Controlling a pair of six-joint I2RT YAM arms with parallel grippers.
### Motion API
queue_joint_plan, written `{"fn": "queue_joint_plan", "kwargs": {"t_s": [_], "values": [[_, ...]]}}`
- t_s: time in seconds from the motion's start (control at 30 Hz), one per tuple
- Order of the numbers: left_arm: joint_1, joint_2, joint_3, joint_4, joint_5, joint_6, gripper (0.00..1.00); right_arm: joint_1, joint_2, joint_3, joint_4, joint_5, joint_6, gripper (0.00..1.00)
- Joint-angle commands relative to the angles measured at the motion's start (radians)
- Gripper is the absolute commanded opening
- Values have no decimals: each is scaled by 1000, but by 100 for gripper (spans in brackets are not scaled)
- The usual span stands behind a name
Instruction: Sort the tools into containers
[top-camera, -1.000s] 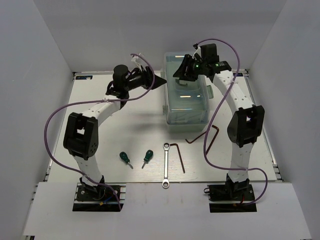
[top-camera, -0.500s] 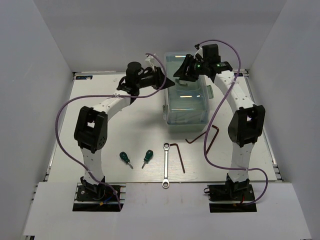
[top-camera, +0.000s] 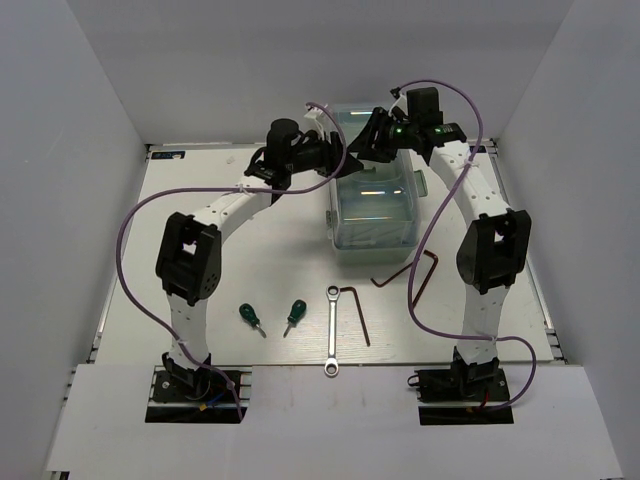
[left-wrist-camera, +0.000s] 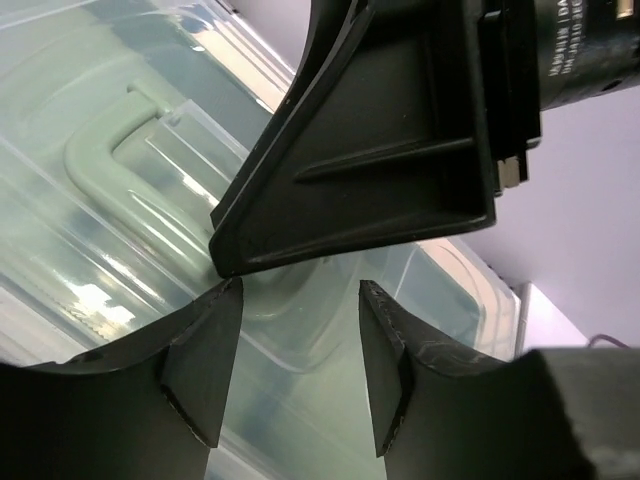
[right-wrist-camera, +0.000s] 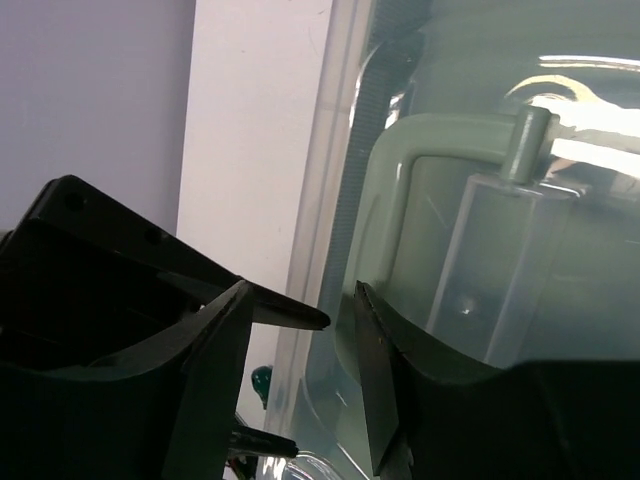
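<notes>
The pale green toolbox (top-camera: 375, 215) stands shut at the back of the table, its handle (left-wrist-camera: 115, 165) lying flat on the translucent lid. My left gripper (top-camera: 343, 163) is open and empty over the lid's far left part (left-wrist-camera: 300, 310). My right gripper (top-camera: 361, 150) is open and empty just beside it, close above the lid (right-wrist-camera: 297, 315); the two grippers' tips nearly meet. Two green-handled screwdrivers (top-camera: 248, 317) (top-camera: 294, 313), a silver wrench (top-camera: 333, 330) and three dark hex keys (top-camera: 358, 312) (top-camera: 410, 268) lie on the table in front of the toolbox.
White walls enclose the table on three sides. Purple cables loop from both arms. The right arm's finger (left-wrist-camera: 380, 150) fills the upper left wrist view, and the left gripper's tip (right-wrist-camera: 285, 312) shows in the right wrist view.
My left arm has swung right from the open table to the toolbox, ending with its gripper next to the right gripper over the lid. The right arm has barely moved.
</notes>
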Motion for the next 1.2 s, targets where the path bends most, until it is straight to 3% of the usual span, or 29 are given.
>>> {"fn": "queue_joint_plan", "kwargs": {"t_s": [0.0, 0.17, 0.33, 0.5, 0.93, 1.17], "values": [[-14, -54, -15, -96, -96, 43, 61, -7, -30, -2, 55, -48, 29, 51], [-14, -100, -38, -122, -143, 66, 61, -1, -28, 24, 12, 6, -2, 51], [-14, -221, -162, -97, -215, 117, 62, -3, -10, 64, -17, 87, -63, 51], [-14, -326, -259, -106, -274, 154, 71, 8, 24, 87, -43, 150, -98, 52], [-14, -389, -364, -89, -252, 178, 73, 68, 56, 90, -59, 233, -180, 58], [-14, -446, -411, -99, -264, 207, 73, 138, 65, 125, -83, 461, -261, 59]]}}
